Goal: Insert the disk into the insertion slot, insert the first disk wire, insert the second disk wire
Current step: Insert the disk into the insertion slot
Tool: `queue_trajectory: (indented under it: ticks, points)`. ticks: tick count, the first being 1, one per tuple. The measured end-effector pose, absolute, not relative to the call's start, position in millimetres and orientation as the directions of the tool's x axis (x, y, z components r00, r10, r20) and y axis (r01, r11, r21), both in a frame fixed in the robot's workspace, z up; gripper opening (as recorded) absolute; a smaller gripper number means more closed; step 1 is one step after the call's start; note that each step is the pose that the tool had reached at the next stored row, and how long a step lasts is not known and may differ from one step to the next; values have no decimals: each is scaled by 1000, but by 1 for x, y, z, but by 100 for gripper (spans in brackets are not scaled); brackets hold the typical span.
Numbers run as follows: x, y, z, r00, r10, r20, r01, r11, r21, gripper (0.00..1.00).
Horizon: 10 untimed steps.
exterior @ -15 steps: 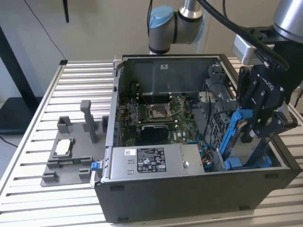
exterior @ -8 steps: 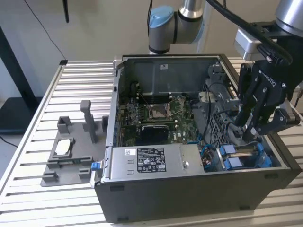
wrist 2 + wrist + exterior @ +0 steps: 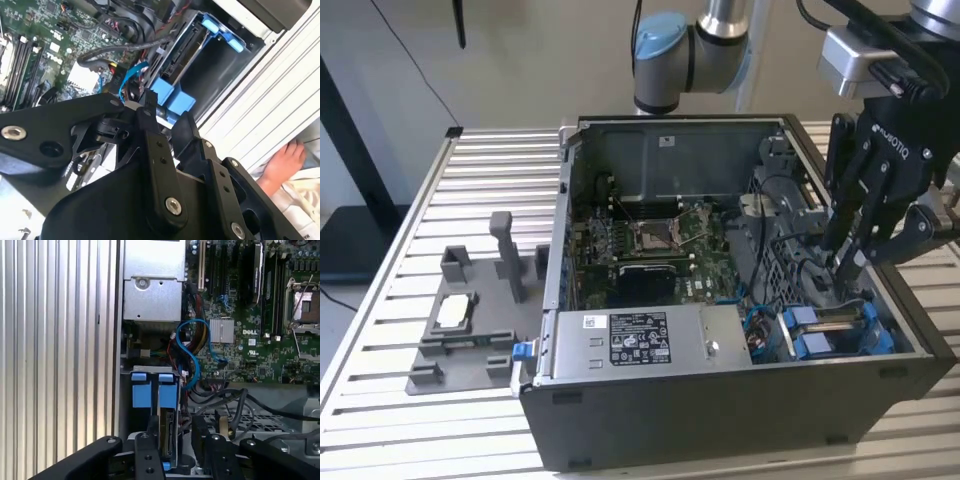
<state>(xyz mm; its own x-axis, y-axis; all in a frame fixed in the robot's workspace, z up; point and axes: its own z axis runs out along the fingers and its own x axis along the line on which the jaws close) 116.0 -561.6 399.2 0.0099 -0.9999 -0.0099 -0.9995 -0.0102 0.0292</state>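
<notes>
The disk (image 3: pixel 168 427) stands on edge in the insertion slot (image 3: pixel 141 390), with blue tabs at the slot's end. In the exterior view the slot (image 3: pixel 840 335) sits at the case's front corner on that view's right. My gripper (image 3: pixel 175 432) hangs just above it and is open. One finger (image 3: pixel 149 445) is beside the disk's frame. The other finger (image 3: pixel 201 442) is apart from it, near black cables (image 3: pixel 225 400). The gripper (image 3: pixel 850 262) hangs above the case, and its tips (image 3: pixel 167 117) are spread. A blue cable (image 3: pixel 192 355) loops nearby. I cannot tell which cables are the disk wires.
The open black case (image 3: pixel 720 400) holds a green motherboard (image 3: pixel 650 250) and a silver power-supply box (image 3: pixel 640 340). A grey fixture (image 3: pixel 470 320) stands on the ribbed metal table (image 3: pixel 400 400) at the exterior view's left. A person's hand (image 3: pixel 285 160) rests beside the case.
</notes>
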Motion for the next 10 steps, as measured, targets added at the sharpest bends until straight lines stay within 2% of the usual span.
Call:
queue_trajectory:
  ticks: [10]
  points:
    - [116,-537,399,10,-1000,-22,-1000,-11,25,40]
